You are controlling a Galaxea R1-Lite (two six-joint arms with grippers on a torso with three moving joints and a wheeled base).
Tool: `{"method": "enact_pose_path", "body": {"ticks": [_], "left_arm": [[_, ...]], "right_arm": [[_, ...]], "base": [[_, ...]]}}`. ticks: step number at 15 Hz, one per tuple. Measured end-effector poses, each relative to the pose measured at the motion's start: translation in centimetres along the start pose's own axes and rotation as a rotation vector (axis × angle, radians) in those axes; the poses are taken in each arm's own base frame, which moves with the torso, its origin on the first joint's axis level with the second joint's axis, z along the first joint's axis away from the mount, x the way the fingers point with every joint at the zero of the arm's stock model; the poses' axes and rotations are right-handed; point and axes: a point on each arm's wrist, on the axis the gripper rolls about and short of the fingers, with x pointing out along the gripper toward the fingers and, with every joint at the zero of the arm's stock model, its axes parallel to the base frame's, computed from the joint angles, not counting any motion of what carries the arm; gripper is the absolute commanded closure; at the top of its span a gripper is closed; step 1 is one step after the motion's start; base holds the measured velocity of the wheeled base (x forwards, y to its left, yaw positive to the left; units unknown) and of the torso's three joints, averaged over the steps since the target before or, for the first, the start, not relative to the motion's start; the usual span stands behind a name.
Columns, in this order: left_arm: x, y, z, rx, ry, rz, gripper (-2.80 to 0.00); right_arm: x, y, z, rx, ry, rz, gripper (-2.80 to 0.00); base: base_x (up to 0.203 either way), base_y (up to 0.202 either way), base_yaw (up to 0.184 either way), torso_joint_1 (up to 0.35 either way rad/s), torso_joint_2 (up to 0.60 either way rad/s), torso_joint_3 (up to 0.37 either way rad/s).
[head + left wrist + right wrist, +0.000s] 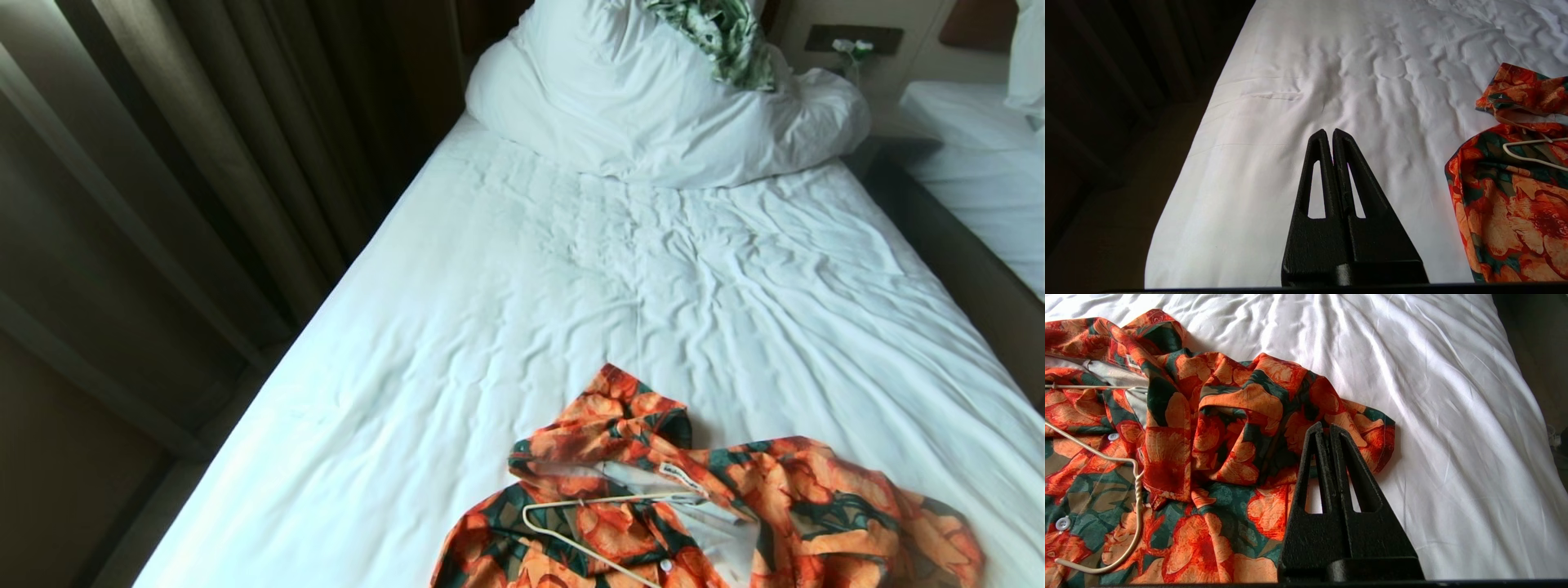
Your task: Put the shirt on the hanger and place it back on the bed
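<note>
The orange-flowered shirt [702, 514] lies crumpled near the front edge of the bed [571, 286]. The cream wire hanger [588, 523] rests on top of it, one shoulder end tucked under the open collar; its hook [1122, 547] curls over the shirt front. My left gripper [1329, 131] is shut and empty, held above bare sheet to the left of the shirt [1511, 196] and hanger [1531, 153]. My right gripper [1326, 426] is shut and empty above the shirt's [1229, 428] right sleeve. Neither gripper shows in the head view.
A bulky white pillow [653, 106] sits at the head of the bed with green-and-white leaf-print cloth [722, 37] on it. Dark curtains [204, 163] line the left side. A second white bed [988, 163] stands at the right across a dark gap.
</note>
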Motion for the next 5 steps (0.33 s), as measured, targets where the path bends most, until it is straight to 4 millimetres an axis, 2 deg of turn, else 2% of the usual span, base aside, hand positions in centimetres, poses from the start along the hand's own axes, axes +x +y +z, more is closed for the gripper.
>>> {"method": "enact_pose_path", "body": {"ticks": [5], "left_arm": [[0.0, 0.0, 0.0, 0.001, 0.0, 0.0, 0.0]], "right_arm": [[0.0, -0.01, -0.01, 0.024, 0.001, -0.005, 0.0]], "base": [[0.0, 0.0, 0.0, 0.0, 0.0, 0.0]]}}
